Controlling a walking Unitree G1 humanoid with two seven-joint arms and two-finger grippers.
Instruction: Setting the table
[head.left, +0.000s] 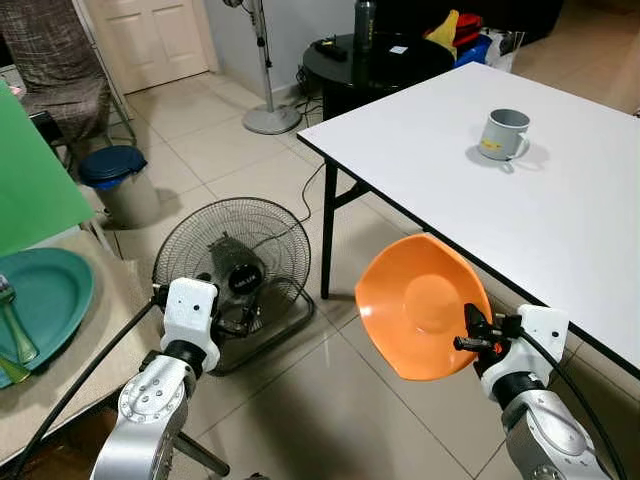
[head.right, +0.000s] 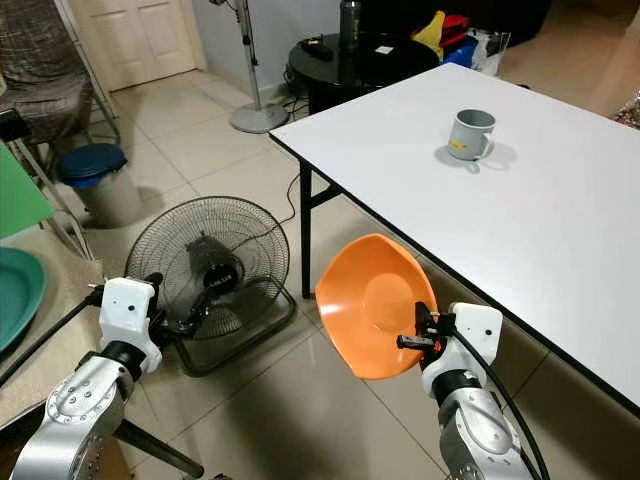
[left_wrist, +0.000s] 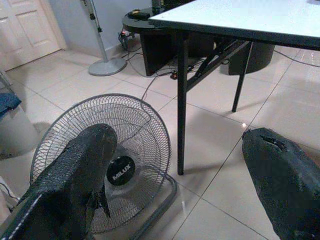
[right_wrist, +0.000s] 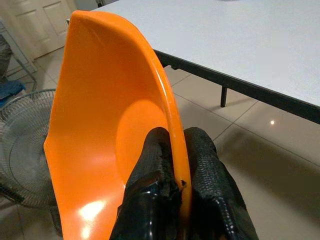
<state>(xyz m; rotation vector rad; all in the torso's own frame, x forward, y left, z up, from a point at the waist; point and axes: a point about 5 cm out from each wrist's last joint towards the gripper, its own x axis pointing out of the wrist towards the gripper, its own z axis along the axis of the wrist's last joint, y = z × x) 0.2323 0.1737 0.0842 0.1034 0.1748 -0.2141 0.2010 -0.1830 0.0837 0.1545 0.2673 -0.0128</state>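
Your right gripper (right_wrist: 175, 200) is nearest: fingers (right_wrist: 150, 195) pinching the rim of the orange bowl (head.left: 420, 305), one inside, one outside. Bowl's held tilted on edge in the air, just off the white counter (head.left: 560, 190) edge, above the floor. Grey mug (head.left: 503, 134) stands upright on the counter, well apart from the bowl. Left gripper (left_wrist: 175, 170) has fingers spread, nothing between them, facing the floor fan (head.left: 232, 270).
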